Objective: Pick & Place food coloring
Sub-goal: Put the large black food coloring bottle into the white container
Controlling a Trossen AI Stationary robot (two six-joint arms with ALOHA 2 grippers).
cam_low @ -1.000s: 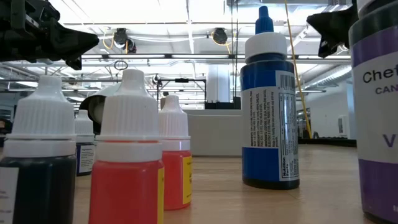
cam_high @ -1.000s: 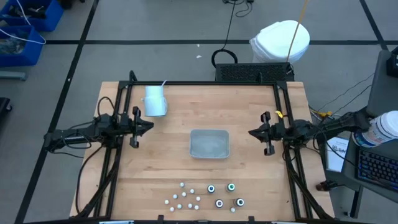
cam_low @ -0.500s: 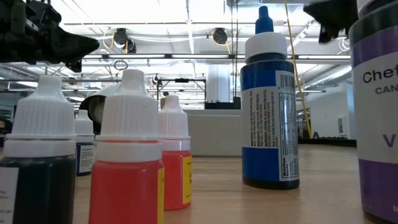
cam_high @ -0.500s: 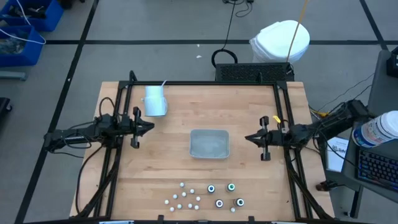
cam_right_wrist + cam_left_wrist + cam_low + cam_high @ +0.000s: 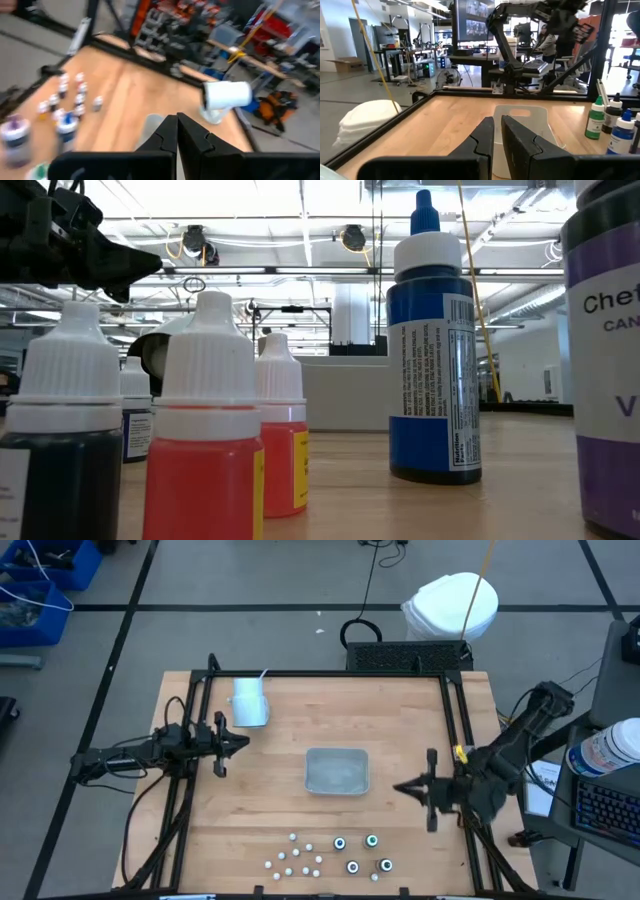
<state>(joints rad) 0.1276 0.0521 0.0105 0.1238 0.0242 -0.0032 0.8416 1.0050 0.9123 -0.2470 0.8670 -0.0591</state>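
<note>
Food coloring: cluster of tiny white-capped and teal-topped food coloring bottles (image 5: 330, 853) stands at the 6 o'clock edge of the pale wooden counter (image 5: 280, 790).
Right gripper (image 5: 402, 788): fingers pressed together, holding nothing, hovering at 4 o'clock; the bottles lie toward 7 o'clock of its tips, well apart.
Left gripper (image 5: 244, 743): fingers nearly together, empty, at 9 o'clock, far from the bottles.
Grey rectangular plastic tray (image 5: 337, 771): centre, between both grippers.
White plastic cup (image 5: 248, 702): at 11 o'clock.
</note>
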